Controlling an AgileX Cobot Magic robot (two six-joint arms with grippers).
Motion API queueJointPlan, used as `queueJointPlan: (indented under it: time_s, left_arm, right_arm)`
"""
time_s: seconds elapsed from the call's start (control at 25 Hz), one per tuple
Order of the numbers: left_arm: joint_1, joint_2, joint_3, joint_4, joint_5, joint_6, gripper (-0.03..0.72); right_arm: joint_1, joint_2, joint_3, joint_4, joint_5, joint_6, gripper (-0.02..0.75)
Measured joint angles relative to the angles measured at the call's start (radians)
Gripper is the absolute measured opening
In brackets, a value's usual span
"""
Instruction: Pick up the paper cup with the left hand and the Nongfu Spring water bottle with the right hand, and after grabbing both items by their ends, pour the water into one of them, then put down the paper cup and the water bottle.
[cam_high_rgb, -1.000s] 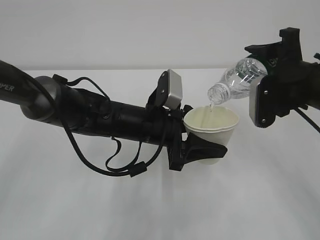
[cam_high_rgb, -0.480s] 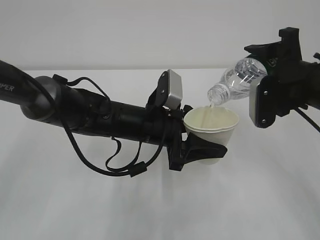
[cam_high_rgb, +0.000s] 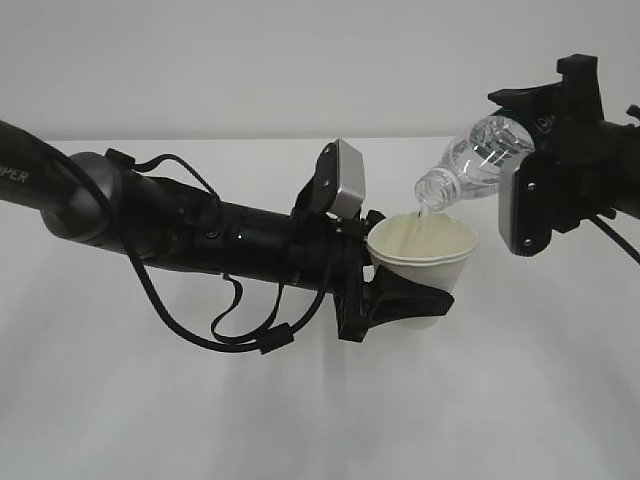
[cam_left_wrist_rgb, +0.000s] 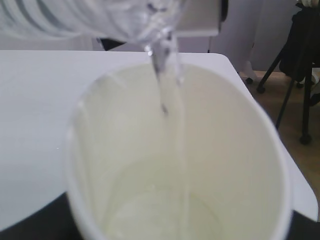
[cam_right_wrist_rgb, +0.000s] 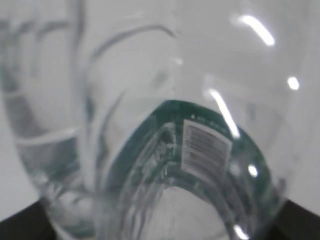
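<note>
Left tool clamps the paper cup at its lower body, cup upright, held above the white surface. Right tool grips the Nongfu Spring water bottle, tilted neck-down, mouth just above the cup rim, near the middle of the opening. Thin stream of water falling into the cup; a little pooled at the bottom.
</note>
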Motion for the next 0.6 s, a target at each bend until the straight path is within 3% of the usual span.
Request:
queueJointPlan:
  time_s: [0.6]
  left_arm:
    - [0.000,0.002,0.000,0.023,0.010,0.000,0.435]
  right_arm:
    - [0.000,0.000,-0.002,0.000,-0.005,-0.002,0.501]
